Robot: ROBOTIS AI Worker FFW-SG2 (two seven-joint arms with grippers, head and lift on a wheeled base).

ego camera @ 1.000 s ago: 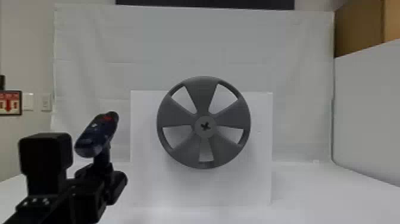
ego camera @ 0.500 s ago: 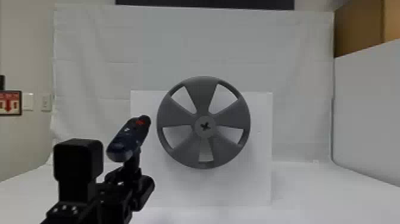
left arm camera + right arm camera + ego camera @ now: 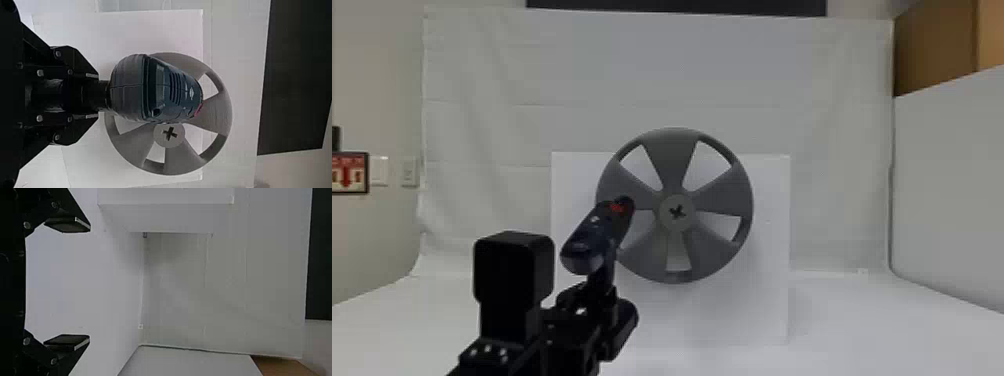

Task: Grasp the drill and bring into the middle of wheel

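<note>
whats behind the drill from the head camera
Behind the drill are the left side of the gray spoked wheel and the white board. The stretch of rim it covers can't be seen.

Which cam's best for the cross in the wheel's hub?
Left wrist view. The cross is uncovered and fills more of the frame, beside the drill. The head view also shows it uncovered, but smaller, with the drill to its left.
</note>
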